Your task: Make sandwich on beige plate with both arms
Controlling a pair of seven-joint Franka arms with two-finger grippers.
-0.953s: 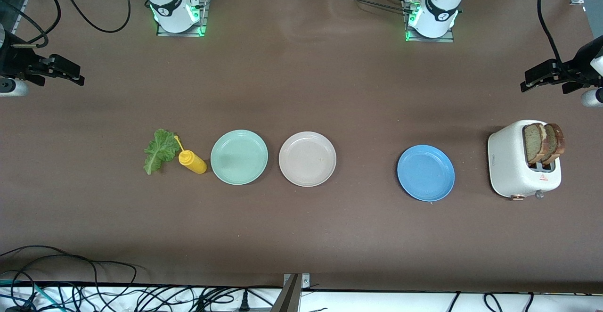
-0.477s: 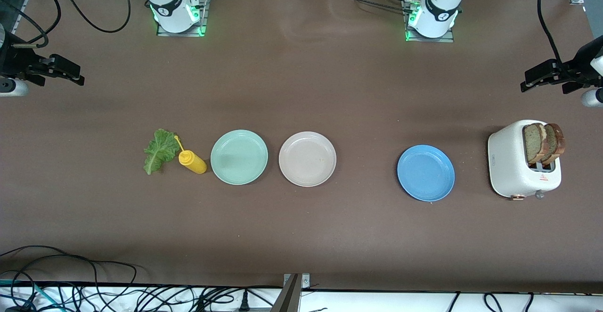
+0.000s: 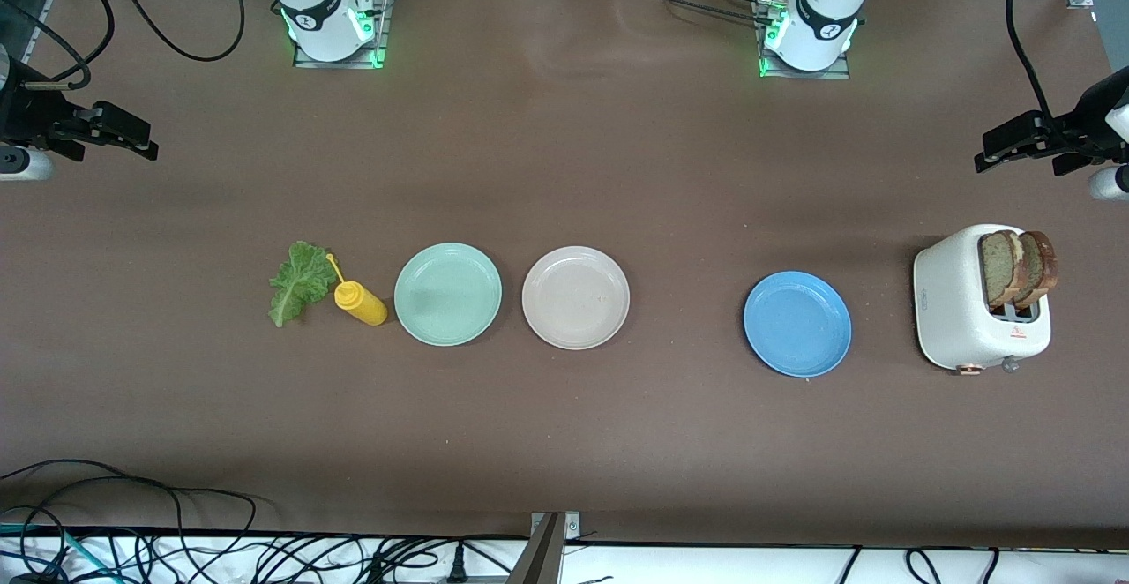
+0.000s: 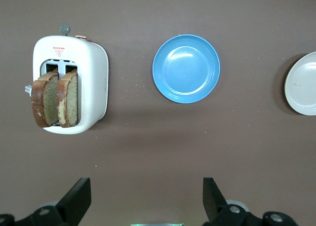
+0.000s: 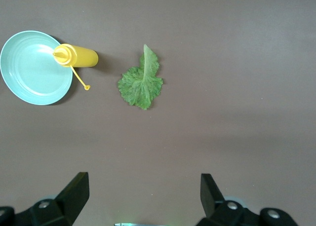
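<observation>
The beige plate (image 3: 576,297) (image 4: 302,83) lies bare in the middle of the table. Two brown toast slices (image 3: 1019,266) (image 4: 55,98) stand upright in a white toaster's slots at the left arm's end. A green lettuce leaf (image 3: 300,281) (image 5: 141,83) lies flat at the right arm's end. My left gripper (image 3: 992,150) (image 4: 146,186) hangs open and holding nothing over bare table by the toaster. My right gripper (image 3: 141,138) (image 5: 144,181) hangs open and holding nothing over bare table by the lettuce. Both arms are still.
A yellow squeeze bottle (image 3: 360,302) lies between the lettuce and a mint-green plate (image 3: 447,294). A blue plate (image 3: 797,324) sits between the beige plate and the toaster (image 3: 957,310). Cables (image 3: 176,549) run along the table edge nearest the front camera.
</observation>
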